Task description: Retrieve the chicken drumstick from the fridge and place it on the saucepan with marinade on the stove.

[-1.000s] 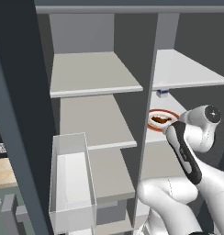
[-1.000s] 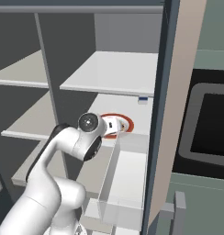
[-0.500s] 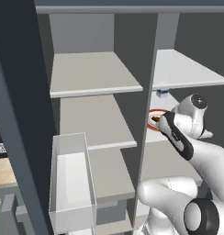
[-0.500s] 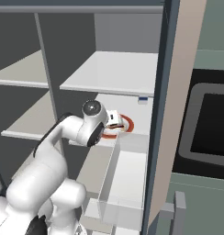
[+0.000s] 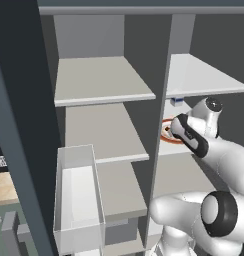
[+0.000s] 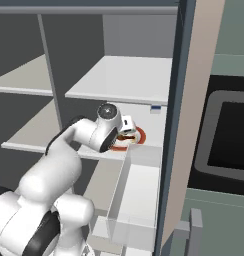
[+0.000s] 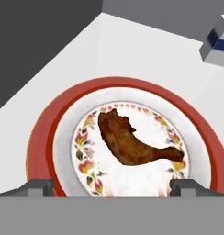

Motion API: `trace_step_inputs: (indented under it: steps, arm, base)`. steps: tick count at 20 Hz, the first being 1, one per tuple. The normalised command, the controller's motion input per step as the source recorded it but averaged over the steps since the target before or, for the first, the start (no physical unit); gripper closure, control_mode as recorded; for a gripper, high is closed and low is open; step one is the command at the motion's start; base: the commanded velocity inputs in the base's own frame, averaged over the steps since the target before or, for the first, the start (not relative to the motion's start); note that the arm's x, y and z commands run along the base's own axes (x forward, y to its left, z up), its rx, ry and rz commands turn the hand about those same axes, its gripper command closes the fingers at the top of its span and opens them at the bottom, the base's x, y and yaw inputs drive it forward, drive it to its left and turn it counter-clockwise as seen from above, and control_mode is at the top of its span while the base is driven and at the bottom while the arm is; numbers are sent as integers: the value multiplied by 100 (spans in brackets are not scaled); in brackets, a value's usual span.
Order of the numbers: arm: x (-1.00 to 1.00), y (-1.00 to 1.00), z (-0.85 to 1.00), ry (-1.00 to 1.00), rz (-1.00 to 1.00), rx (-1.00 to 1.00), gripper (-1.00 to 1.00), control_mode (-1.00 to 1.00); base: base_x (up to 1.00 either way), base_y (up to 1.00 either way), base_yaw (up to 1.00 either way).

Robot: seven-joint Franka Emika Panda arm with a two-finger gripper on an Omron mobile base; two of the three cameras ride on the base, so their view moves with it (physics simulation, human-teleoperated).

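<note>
The fridge [image 5: 104,80] stands open in front of me. On the middle shelf of its right compartment sits a red-rimmed floral plate [image 7: 40,137], and the brown chicken drumstick [image 7: 132,144] lies on it. My gripper [image 7: 113,187] hovers just short of the plate, open, its fingertips [image 7: 40,188] apart on either side of the drumstick and not touching it. From the base views my hand [image 5: 188,135] reaches into that compartment over the plate [image 6: 138,137]. The saucepan, marinade and stove are out of view.
A small white and blue box [image 7: 217,43] stands on the same shelf behind the plate. A clear door bin [image 5: 76,190] juts out at lower left, and another bin [image 6: 136,195] sits below my arm. The fridge's centre divider [image 5: 161,125] runs close to my hand.
My arm has stretched further into the right compartment, carrying the hand up to the plate. The jaws have stayed open and the drumstick has not moved.
</note>
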Motion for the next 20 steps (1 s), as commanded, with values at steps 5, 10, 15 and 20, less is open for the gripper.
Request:
trace_step_inputs:
  steps: [5,10,15,20]
  arm:
    - [25,0,-34,-3,10,0,-100,-100]
    - [37,0,-4,4,13,0,-100,-100]
    - [39,-3,0,1,13,0,-100,-100]
    - [30,-15,-4,3,14,0,-100,-100]
  base:
    - [0,0,0]
    - [0,0,0]
    - [0,0,0]
    - [0,0,0]
